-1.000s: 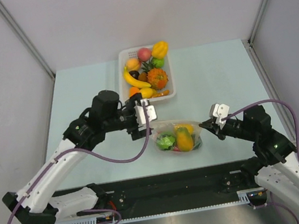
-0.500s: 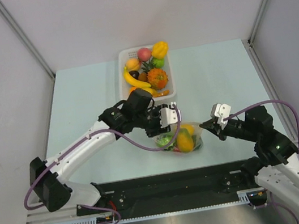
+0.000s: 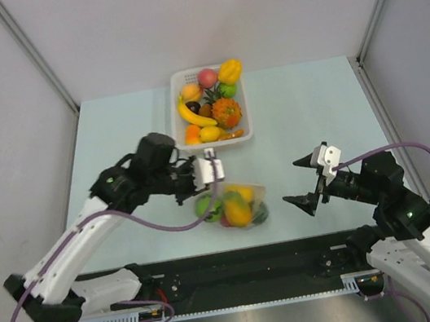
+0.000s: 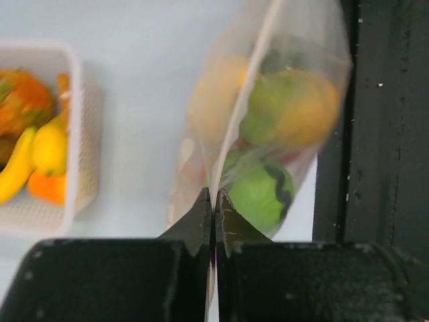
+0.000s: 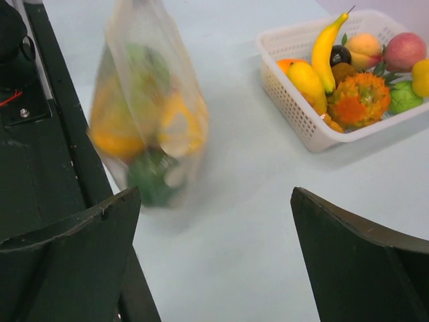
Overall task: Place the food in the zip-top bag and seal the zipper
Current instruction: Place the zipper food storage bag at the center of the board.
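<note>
"Look, the right gripper has let go of the zip-top bag since half a second ago, and the bag has slid toward nine o'clock along with the left arm."

"Yes. Its jaws stand wide apart now with nothing between them. It sits at three o'clock from the bag, well clear of it."

"And the left gripper?"

"Clamped on the bag's top edge, at about eleven o'clock from the pouch. In its wrist view the two fingertips meet right on the zipper, the pale strip running away from them along the mouth."

"Is the strip pressed closed?"

"I can't tell; the plastic is blurred there."

"Where's the food?"

"Some of it is inside the bag: a green piece, an orange-yellow one, and a bit of red showing. The bag hangs at six o'clock above the table, close to the near edge by the black rail."

"And farther back?"

"The white basket, at twelve o'clock. It holds the rest, including a banana, a spiky orange fruit, a red one and a yellow one."
</note>
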`<act>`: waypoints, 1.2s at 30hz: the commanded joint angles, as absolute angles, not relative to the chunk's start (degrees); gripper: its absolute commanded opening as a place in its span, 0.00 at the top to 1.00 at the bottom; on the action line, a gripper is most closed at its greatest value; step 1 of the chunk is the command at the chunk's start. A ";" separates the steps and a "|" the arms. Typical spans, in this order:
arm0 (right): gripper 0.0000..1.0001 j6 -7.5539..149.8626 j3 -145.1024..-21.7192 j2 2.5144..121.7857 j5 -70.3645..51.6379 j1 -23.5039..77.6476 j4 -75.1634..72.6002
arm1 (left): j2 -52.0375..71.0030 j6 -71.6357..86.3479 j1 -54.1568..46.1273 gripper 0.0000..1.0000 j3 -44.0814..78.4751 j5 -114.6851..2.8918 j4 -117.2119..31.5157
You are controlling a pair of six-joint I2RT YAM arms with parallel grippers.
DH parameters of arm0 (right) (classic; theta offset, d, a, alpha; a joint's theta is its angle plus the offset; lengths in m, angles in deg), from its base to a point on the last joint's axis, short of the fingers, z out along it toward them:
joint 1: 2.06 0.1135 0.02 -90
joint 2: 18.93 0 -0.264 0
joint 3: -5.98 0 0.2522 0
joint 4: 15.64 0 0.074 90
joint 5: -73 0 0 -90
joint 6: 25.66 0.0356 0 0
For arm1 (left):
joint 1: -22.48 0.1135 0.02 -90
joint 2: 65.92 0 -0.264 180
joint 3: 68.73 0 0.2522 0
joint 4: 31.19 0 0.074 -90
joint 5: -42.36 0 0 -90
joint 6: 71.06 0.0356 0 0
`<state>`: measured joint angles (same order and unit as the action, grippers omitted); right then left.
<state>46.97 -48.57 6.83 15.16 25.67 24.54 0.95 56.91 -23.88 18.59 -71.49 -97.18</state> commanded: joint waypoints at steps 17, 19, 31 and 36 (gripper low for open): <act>0.00 48.96 -51.55 7.61 11.91 25.81 28.09 | 21.23 95.67 30.92 1.00 46.26 -81.39 -103.42; 0.00 48.96 -51.20 8.22 11.82 25.81 27.92 | 25.03 95.93 31.36 1.00 51.01 -79.90 -97.99; 0.00 48.26 -50.32 9.37 9.98 25.72 28.70 | 20.75 101.29 31.19 0.96 12.21 -73.39 -69.84; 0.00 47.90 -51.19 9.46 9.80 25.72 30.11 | 17.67 100.77 31.19 0.93 -3.54 -71.63 -67.98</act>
<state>48.85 -49.67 9.73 10.79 25.67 29.24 23.09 99.47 31.37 3.40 -72.24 -73.09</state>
